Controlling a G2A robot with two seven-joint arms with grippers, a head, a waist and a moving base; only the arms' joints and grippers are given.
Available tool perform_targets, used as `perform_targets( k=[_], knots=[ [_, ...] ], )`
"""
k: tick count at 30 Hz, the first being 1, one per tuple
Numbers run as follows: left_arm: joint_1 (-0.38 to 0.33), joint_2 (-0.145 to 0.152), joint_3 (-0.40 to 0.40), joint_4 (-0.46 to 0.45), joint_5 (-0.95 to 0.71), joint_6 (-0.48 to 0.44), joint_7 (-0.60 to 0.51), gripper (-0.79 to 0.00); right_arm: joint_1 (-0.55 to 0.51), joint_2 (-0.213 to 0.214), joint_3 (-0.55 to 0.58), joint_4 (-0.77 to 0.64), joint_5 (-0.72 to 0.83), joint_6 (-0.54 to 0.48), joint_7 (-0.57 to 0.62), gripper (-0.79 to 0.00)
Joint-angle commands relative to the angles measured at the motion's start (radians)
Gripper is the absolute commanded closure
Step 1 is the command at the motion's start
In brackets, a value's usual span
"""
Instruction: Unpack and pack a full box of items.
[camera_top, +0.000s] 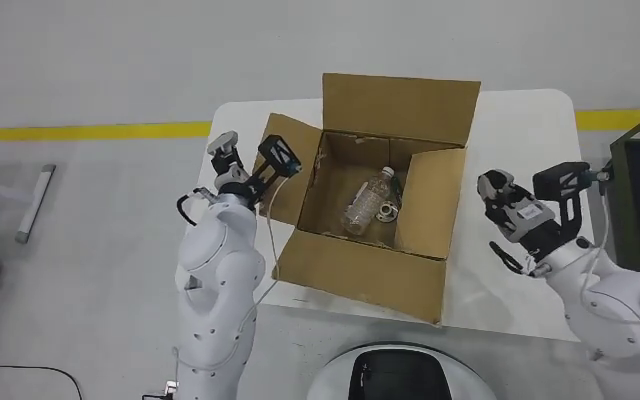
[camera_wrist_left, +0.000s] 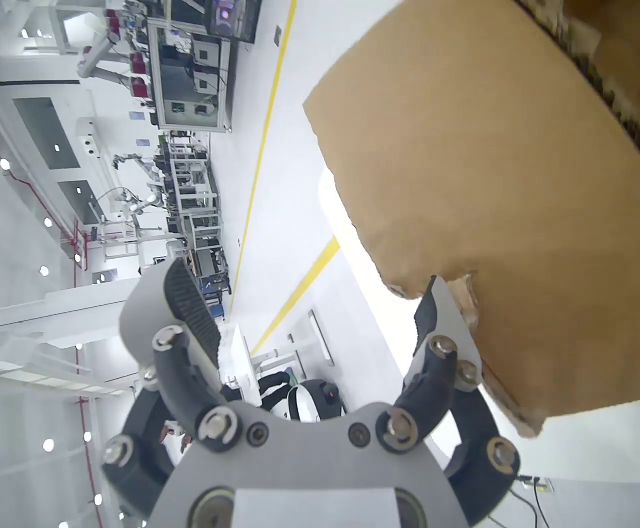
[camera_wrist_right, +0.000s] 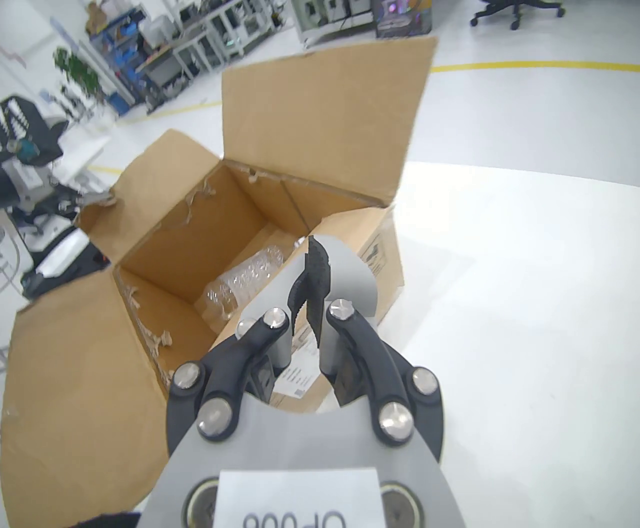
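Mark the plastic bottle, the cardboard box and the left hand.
plastic bottle (camera_top: 365, 203): top view, on its clear body.
cardboard box (camera_top: 400, 105): top view, on its far flap.
left hand (camera_top: 252, 152): top view, midway between its open fingertips.

The left arm (camera_top: 215, 270) and the right arm (camera_top: 605, 300) both wore glossy white, rounded shells. A black cable loop (camera_top: 184, 207) curled at the left wrist, and a thin pale cable (camera_top: 270, 235) ran down that arm. The left gripper (camera_wrist_left: 305, 280) had a grey metal palm plate, black linkage bars fixed with round silver screws (camera_wrist_left: 217, 425), and grey fingers faced with black ribbed pads (camera_wrist_left: 192, 305). The right gripper (camera_wrist_right: 314, 260) was built the same, its palm carrying a white rectangular label (camera_wrist_right: 297, 497) with black print.
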Motion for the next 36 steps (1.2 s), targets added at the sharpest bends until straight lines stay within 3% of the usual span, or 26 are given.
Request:
perform_targets(
  k=[1, 6, 11, 17, 22, 29, 36],
  knots=[
    [-0.021, -0.001, -0.004, -0.023, -0.012, -0.003, -0.007, -0.785, -0.019, -0.002, 0.022, -0.005, 0.018, 0.023, -0.021, 0.0],
    [-0.083, -0.007, -0.002, -0.061, -0.06, 0.002, -0.005, -0.785, -0.068, -0.004, 0.075, -0.001, 0.048, 0.05, -0.049, 0.0],
    [-0.128, -0.028, 0.031, -0.068, -0.291, 0.087, 0.039, -0.785, -0.108, -0.006, 0.11, 0.015, 0.061, 0.06, -0.06, 0.0],
    [-0.126, -0.069, 0.152, 0.016, -0.673, 0.277, 0.04, -0.785, -0.149, -0.008, 0.127, 0.021, 0.065, 0.062, -0.069, 0.0],
    [-0.108, -0.105, 0.272, 0.137, -0.976, 0.433, 0.042, -0.785, -0.175, -0.011, 0.135, 0.016, 0.065, 0.061, -0.077, 0.0],
    [-0.112, -0.128, 0.325, 0.275, -1.254, 0.461, 0.048, -0.785, -0.207, -0.013, 0.152, 0.01, 0.067, 0.05, -0.073, 0.0],
    [-0.123, -0.127, 0.33, 0.289, -1.233, 0.445, 0.03, -0.785, -0.238, -0.015, 0.137, -0.004, 0.06, 0.031, -0.066, 0.0]
  ],
)
